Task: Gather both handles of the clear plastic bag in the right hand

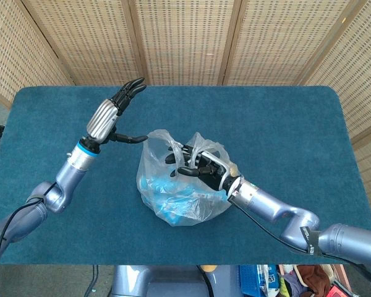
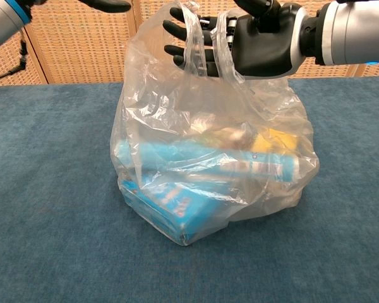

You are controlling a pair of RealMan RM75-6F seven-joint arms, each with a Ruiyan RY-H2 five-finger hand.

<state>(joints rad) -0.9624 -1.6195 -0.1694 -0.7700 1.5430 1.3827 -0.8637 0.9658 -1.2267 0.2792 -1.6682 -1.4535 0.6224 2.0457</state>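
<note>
**Both handles looped over the right hand, left hand off the bag**

So the right hand (image 2: pixel 259 41) sits above the clear plastic bag (image 2: pixel 208 151), fingers (image 2: pixel 183 30) sticking out roughly level, and both handles (image 2: pixel 205 38) are draped over it like straps, side by side. Fingers look only loosely curled, not clenched, so imo the loops hang on the hand rather than being squeezed. Prob why the bag mouth stands up tall under the palm while the bottom rests on the blue table (image 2: pixel 44 208).

Inside, below the hand: a light blue box (image 2: pixel 170 202), a blue tube-ish pack (image 2: pixel 227 161), sth yellow (image 2: pixel 275 140).

Left hand (image 1: pixel 111 114) is off to the side and higher, fingers spread, thumb pointing toward the bag but apart from it, holding nothing afaict. Task looks basically done; closing the fingers would secure it.
</note>
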